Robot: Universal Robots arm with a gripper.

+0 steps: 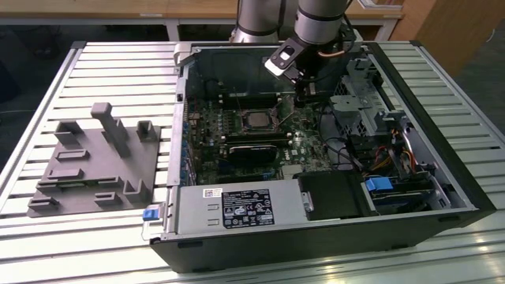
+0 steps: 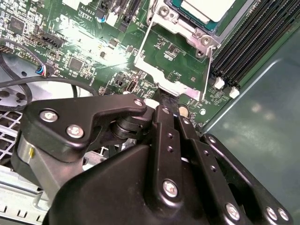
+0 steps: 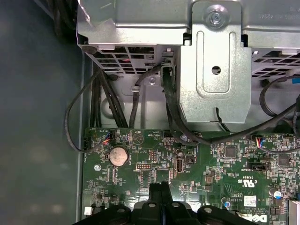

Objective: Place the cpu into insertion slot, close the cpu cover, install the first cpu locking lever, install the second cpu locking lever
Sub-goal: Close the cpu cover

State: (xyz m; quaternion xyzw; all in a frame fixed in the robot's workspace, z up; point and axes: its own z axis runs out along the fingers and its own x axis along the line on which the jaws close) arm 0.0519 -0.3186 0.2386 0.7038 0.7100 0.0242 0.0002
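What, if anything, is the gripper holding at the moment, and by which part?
Nothing visibly: the gripper is shut on itself, its tips beside the insertion slot.

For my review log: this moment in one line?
claw: shut, low over green circuit board | pale silvery square cpu: seated inside thin silvery metal frame

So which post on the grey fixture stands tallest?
The central post on the grey fixture; the two uprights flanking it are plainly shorter.
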